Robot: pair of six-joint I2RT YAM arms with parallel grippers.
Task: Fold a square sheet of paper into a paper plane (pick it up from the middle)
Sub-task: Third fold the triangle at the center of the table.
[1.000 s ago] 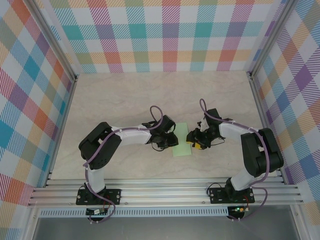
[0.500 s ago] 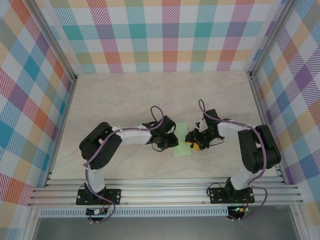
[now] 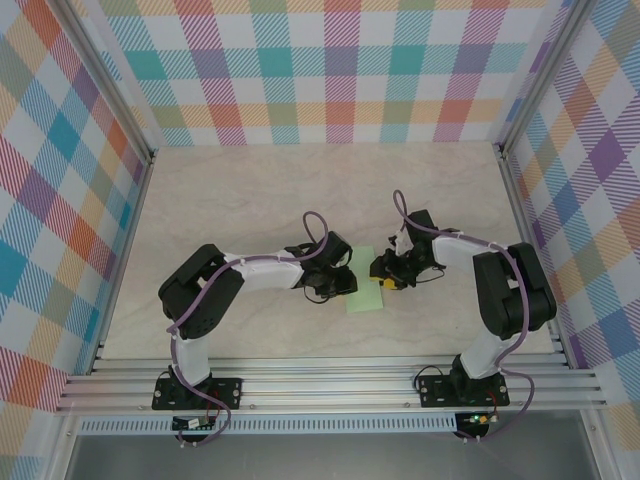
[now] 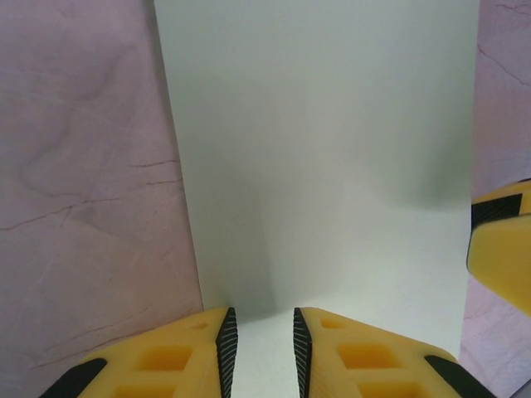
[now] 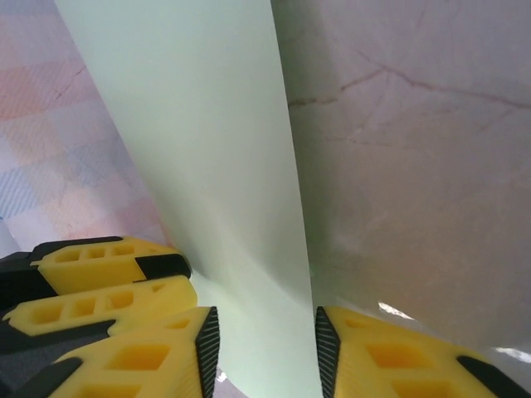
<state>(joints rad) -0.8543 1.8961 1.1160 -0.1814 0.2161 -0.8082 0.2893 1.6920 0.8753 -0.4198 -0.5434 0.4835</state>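
One sheet of paper (image 3: 364,300), pale mint green and plain, shows from above as a narrow rectangle on the marbled worktop (image 3: 240,190), between the two grippers. The left gripper (image 4: 259,323) has its jaws narrowly parted at one edge of the sheet. The right gripper (image 5: 265,323) has its jaws somewhat wider, with a lifted part of the sheet running between them.

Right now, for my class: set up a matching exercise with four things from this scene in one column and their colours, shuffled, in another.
Things:
1. sheet of paper
2. left gripper
3. tabletop
4. back wall

Colours:
A. multicoloured plaid
B. yellow with black pads
C. pale mint green
D. beige, marbled

Pairs: 1-C, 2-B, 3-D, 4-A
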